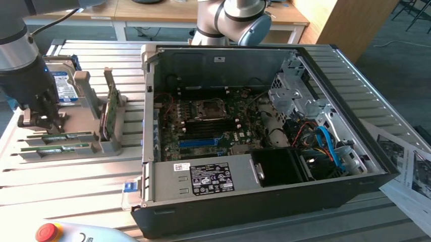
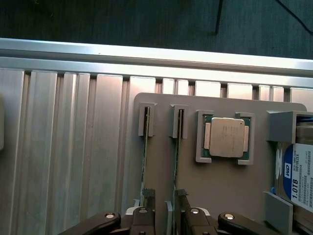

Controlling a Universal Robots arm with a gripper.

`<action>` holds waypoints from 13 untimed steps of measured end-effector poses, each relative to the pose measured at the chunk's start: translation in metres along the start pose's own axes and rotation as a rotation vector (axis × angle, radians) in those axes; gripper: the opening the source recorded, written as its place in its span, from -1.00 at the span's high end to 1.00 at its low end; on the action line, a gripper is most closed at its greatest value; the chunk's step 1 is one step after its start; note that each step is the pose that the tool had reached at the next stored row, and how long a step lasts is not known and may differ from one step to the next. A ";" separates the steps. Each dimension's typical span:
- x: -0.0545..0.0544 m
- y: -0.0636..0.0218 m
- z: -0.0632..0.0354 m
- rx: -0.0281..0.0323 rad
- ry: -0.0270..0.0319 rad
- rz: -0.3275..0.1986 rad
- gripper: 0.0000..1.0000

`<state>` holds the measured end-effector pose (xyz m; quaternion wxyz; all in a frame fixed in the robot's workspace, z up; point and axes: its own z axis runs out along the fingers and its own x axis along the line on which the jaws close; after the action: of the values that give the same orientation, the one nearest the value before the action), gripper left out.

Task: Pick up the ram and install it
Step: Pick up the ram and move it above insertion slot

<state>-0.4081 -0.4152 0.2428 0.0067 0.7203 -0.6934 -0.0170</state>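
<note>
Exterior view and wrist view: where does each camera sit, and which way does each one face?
Exterior view: off the arm, raised, looking down at an angle on the open computer case and grey holder; the arm and gripper show at the exterior view's left.
Wrist view: on the wrist, looking straight down on the holder; the gripper shows above two ram sticks.
Shared: the holder, ram sticks, hard drive and gripper.

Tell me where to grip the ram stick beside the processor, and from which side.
Probably pinch the ram stick across its flat faces at mid-length, coming from straight above: it stands on edge in the grey holder, whose slotted post encloses one end.
</note>
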 end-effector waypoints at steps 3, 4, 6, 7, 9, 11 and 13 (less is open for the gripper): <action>0.000 0.0000 0.0016 0.0000 0.0000 0.000 0.40; 0.000 -0.0001 0.0021 0.0000 0.0000 0.000 0.40; 0.000 -0.0001 0.0028 0.0000 0.0000 0.000 0.40; 0.000 -0.0001 0.0032 0.0000 0.0000 0.000 0.40; 0.000 -0.0001 0.0037 0.0000 0.0000 0.000 0.40; 0.000 -0.0001 0.0038 0.0000 0.0001 0.000 0.40; 0.000 -0.0001 0.0038 0.0000 0.0000 0.000 0.40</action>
<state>-0.4082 -0.4151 0.2390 0.0067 0.7203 -0.6934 -0.0170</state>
